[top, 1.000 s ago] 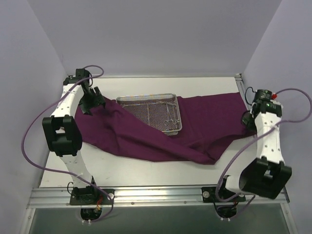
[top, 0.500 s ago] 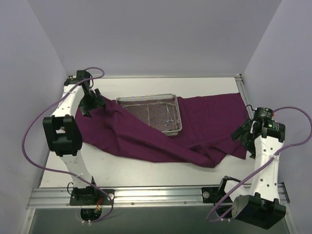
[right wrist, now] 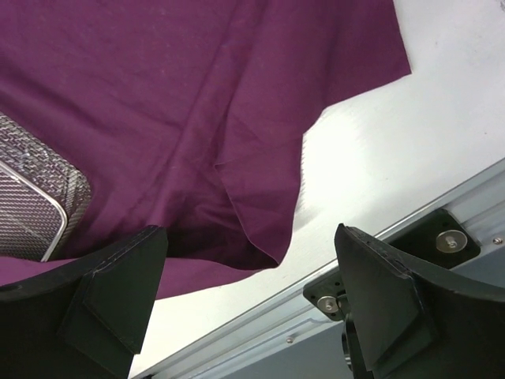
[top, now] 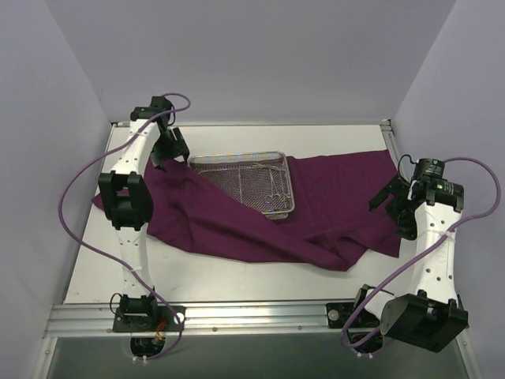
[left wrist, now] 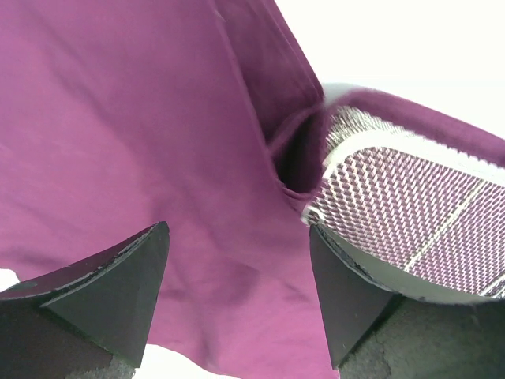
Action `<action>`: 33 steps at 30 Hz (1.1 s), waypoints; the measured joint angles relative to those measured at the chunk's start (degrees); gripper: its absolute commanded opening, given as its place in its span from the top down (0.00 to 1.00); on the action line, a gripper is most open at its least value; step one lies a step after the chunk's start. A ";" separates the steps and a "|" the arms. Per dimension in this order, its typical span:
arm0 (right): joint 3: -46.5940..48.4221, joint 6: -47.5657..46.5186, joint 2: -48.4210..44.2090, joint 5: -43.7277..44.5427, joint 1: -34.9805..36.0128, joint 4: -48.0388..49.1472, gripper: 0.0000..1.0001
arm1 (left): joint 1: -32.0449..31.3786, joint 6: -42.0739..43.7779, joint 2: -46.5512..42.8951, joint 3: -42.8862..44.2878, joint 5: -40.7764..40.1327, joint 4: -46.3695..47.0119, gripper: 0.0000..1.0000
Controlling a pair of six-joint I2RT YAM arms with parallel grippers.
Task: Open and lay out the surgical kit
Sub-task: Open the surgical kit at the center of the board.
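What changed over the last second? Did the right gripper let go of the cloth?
Yes. The right gripper opened, released the purple cloth at its right edge and pulled back toward the near side; that corner now lies spread out. The left arm swung toward the far edge, with the left gripper open over the cloth beside the wire-mesh tray. The tray has not moved.

Dark purple cloth (top: 237, 225), silver mesh tray (top: 245, 175) (fine grid), white table (top: 205, 276)

Bright, even light from above; soft shadows under folds of the purple cloth (top: 237, 229). The white bench (left wrist: 410, 47) glares in the left wrist view.
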 measured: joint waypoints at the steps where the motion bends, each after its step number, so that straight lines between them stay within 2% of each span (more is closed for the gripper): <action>1: 0.35 0.00 0.20 -0.28 0.02 0.13 0.09 | -0.87 -0.83 0.70 0.72 -0.33 -0.96 0.20; 7: 2.36 0.00 0.98 -1.07 0.07 1.09 0.09 | -3.19 -3.26 1.64 1.97 -2.32 -3.63 0.21; 20: 2.67 0.00 2.12 -1.49 0.44 1.25 0.10 | -3.17 -4.37 4.85 3.30 -3.50 -4.70 0.37; 23: 2.67 -0.02 2.14 -1.62 0.44 1.27 0.10 | -3.17 -4.39 5.07 3.30 -2.93 -4.52 0.45; 24: 2.67 -0.02 2.14 -1.66 0.44 1.27 0.10 | -3.19 -4.46 5.07 3.30 -2.93 -4.50 0.56; 26: 2.67 -0.04 2.14 -1.66 0.44 1.31 0.10 | -3.19 -4.63 5.07 3.30 -2.93 -4.50 0.66; 33: 2.67 -0.11 2.21 -1.97 0.96 1.44 0.11 | -3.17 -4.42 5.05 2.71 -3.37 -4.24 0.91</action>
